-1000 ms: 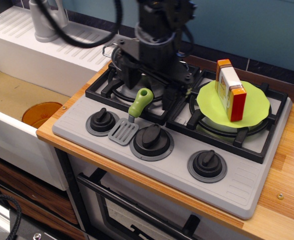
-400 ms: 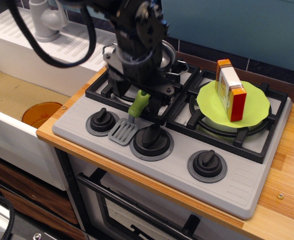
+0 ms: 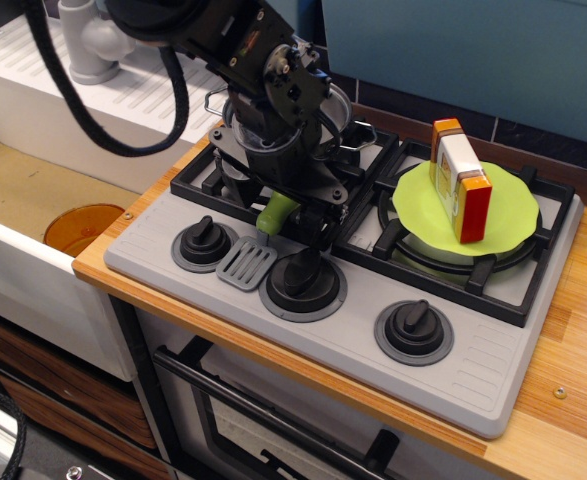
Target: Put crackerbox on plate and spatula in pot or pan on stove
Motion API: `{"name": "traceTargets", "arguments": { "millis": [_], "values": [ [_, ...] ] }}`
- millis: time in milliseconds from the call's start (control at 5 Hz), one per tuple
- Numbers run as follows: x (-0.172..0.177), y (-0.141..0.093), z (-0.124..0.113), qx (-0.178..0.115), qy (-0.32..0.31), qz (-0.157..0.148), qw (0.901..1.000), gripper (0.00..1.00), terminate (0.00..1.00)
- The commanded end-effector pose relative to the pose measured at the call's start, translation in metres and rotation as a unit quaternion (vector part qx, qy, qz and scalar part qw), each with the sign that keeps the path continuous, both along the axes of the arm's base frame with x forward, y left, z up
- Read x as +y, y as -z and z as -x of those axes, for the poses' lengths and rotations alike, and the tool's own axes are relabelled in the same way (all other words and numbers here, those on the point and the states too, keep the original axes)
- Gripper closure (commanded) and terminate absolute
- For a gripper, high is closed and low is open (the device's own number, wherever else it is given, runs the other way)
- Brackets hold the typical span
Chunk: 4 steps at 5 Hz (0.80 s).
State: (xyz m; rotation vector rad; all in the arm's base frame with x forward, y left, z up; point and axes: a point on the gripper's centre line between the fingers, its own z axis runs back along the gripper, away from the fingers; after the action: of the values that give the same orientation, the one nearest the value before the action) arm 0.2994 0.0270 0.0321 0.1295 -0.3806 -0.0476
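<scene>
The spatula lies on the grey stove (image 3: 478, 372), its slotted blade (image 3: 245, 264) between two knobs and its lime-green handle (image 3: 276, 213) resting up on the left burner grate. My gripper (image 3: 283, 216) is low over the handle, a finger on each side, jaws still apart. The steel pot (image 3: 347, 110) sits on the back-left burner, mostly hidden behind my arm. The crackerbox (image 3: 461, 180) stands on edge on the lime-green plate (image 3: 518, 215) on the right burner.
Three black knobs line the stove front, the middle one (image 3: 302, 277) just below my gripper. An orange round dish (image 3: 81, 228) lies in the sink at left. A grey faucet (image 3: 88, 40) stands at back left. The wooden counter (image 3: 583, 340) runs along the right.
My arm has swung left and dropped from above the pot down onto the spatula handle. The spatula, crackerbox and plate have not moved.
</scene>
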Motion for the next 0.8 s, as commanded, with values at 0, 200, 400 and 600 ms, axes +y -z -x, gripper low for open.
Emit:
{"name": "traceTargets", "arguments": {
  "millis": [0, 200, 400, 600],
  "values": [
    [-0.008, -0.013, -0.009, 0.018, -0.017, -0.006, 0.9997, 1.0, 0.0],
    [-0.011, -0.033, -0.009, 0.036, -0.019, -0.011, 0.9991, 1.0, 0.0],
    [-0.013, -0.056, -0.011, 0.051, -0.02, -0.017, 0.9983, 1.0, 0.0],
    [-0.012, -0.089, -0.016, 0.071, -0.018, -0.027, 0.9969, 1.0, 0.0]
  ]
}}
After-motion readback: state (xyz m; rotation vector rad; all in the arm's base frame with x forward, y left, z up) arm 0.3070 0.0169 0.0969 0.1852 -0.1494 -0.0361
